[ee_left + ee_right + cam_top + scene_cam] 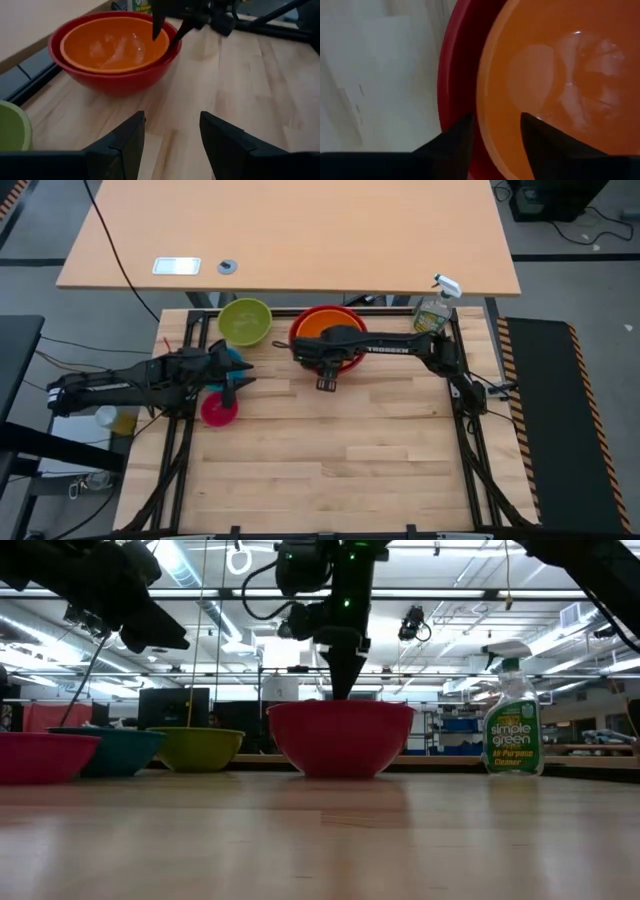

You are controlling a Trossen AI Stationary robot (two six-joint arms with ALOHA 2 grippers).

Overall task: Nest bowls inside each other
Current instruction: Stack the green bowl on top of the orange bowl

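Work surface is a pale wood-plank table [330, 450] on a black frame, w/ a second, smooth tan desk [290, 230] butted just beyond it; that desk carries a small white flat device [176, 266] and a small round grey disc [227, 267] beside it. Low view looks into a big open hall w/ strip lights on the ceiling and dark monitors & shelving behind. Landmark: the large red plastic bowl [308, 323] at the table's far edge, centre. Nested inside it sits the smaller orange plastic bowl [114, 44], rim just under the red rim. Right gripper [167, 34] hangs over the near rim of the red bowl, fingers parted either side of the orange bowl's rim, not clamped on it. Just left of the red bowl is a lime-green plastic bowl [245, 320]; further left and nearer, a teal plastic bowl [108, 748] and a pink plastic bowl [219, 409], both partly under the left arm. Left gripper [172, 137] sits well left of the red bowl, well above the table, fingers apart, holding nothing. Right of the red bowl stands a clear spray bottle w/ white trigger [512, 715], label reading "simple green All-Purpose Cleaner". Right arm link [385, 346] has small white lettering, reading "TROSSEN"
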